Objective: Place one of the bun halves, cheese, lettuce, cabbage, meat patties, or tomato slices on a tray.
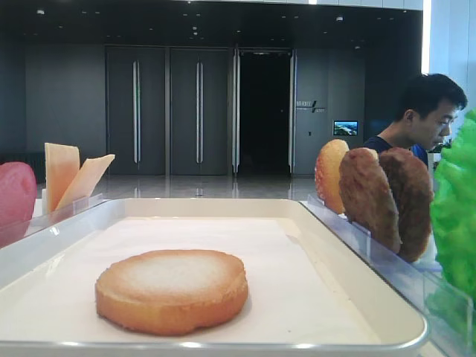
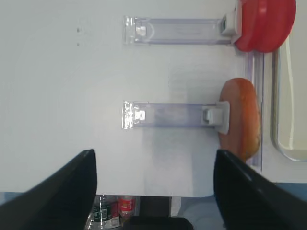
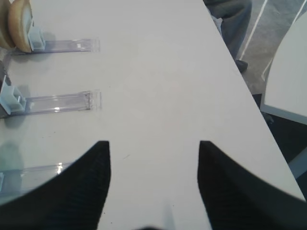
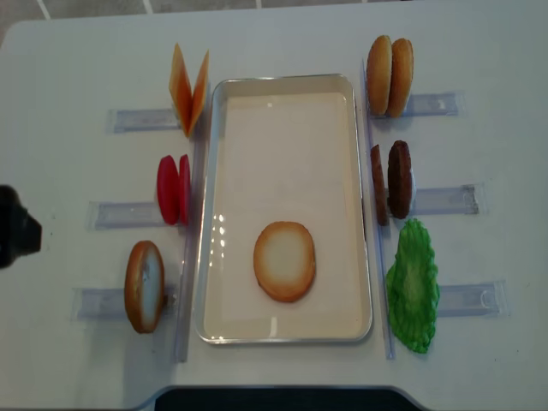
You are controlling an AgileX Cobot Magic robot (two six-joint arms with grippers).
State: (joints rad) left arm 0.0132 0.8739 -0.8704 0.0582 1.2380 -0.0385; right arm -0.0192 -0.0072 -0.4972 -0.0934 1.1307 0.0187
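The bun half (image 4: 284,261) lies flat, pale face up, inside the tray (image 4: 291,336), toward its 6 o'clock end and slightly off centre; nothing touches it. So one piece seems already placed.

Going left to right in the overhead view: at 9 o'clock of the tray, three clear holders stand on the table (image 4: 68,86). They carry the cheese (image 4: 188,86) at 11 o'clock, the tomato slices (image 4: 173,189) at 9 o'clock, and another bun (image 4: 144,286) on edge at 7 o'clock. Right of the tray stand a bun pair (image 4: 390,75) at 1 o'clock, the patties (image 4: 391,181) at 3 o'clock and the lettuce (image 4: 413,297) at 5 o'clock.

Judging by looks, the buns are light, stiff props with a smooth toasted rim, best pinched across the two flat faces while they stand on edge. The cheese is thin and may flex or slip, so take it near its free upper edge. The tomato looks glossy and slippery and wants a square grip. The rough patties should hold well. The frilly lettuce looks soft and uneven; grip it mid-leaf.

The left claw (image 2: 153,191) hangs over bare table with its jaws spread wide, holding nothing. The right claw (image 3: 153,187) is likewise spread and empty above the table.
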